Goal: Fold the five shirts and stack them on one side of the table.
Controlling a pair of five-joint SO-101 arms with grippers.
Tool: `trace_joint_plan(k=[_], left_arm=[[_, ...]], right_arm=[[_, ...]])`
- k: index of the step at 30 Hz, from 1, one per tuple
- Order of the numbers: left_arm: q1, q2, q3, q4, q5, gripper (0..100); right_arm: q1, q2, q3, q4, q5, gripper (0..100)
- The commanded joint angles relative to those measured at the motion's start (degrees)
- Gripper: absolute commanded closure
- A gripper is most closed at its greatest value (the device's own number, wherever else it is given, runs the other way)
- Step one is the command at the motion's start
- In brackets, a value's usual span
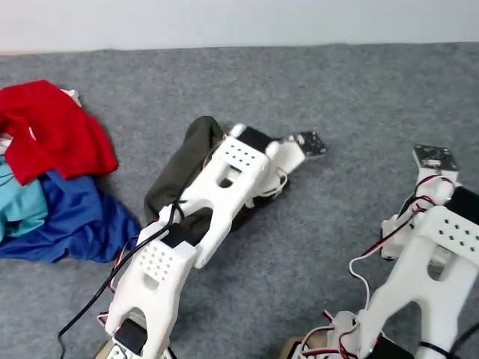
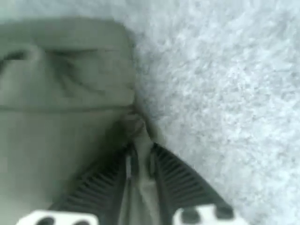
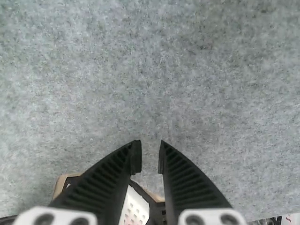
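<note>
An olive shirt [image 1: 178, 170] lies bunched in the middle of the grey felt table [image 1: 314, 247], partly under my left arm [image 1: 217, 194]. In the left wrist view my left gripper [image 2: 139, 152] is shut on a fold of the olive shirt [image 2: 65, 93] at its edge, low over the table. A pile at the far left holds a red shirt [image 1: 52, 127] on top, a teal shirt [image 1: 21, 206] and a blue shirt [image 1: 75, 221]. My right gripper [image 3: 149, 157] hangs shut over bare felt, holding nothing, with the right arm [image 1: 438, 232] at the right side.
A bit of white cloth [image 1: 72, 94] peeks out behind the red shirt. Bare felt stretches between the two arms and along the back of the table. A wooden base edge [image 3: 63, 183] shows under the right gripper.
</note>
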Motion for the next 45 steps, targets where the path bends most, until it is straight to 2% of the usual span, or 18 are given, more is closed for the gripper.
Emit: trace_joint_plan(k=[1,5,12,21,27,34,45], left_arm=[[-0.09,-3.08,-10.42,6.68,-0.26,100],[-1.23,-6.33,-18.59,9.49,0.00,100],[-4.92,-18.11,-20.35,9.41,0.00,100],[-16.53,-30.24,-20.26,9.41,0.09,100],[-22.77,-34.55,-19.56,9.41,0.09,100],[-29.01,-42.11,-5.23,9.41,0.09,100],[-42.55,-55.56,29.76,9.41,-1.76,100]], right_arm=[[0.40,-0.04,-2.81,0.57,0.44,92.4],[0.40,-0.04,-2.81,0.57,0.35,92.4],[0.31,-0.04,-2.90,1.36,0.35,92.4],[0.22,-0.04,-2.90,1.10,0.35,92.4],[-5.41,-0.04,-2.81,1.10,0.09,92.4],[-11.82,-0.04,-2.73,0.75,-0.09,92.4],[-12.26,-0.04,-2.55,0.66,0.00,92.4]])
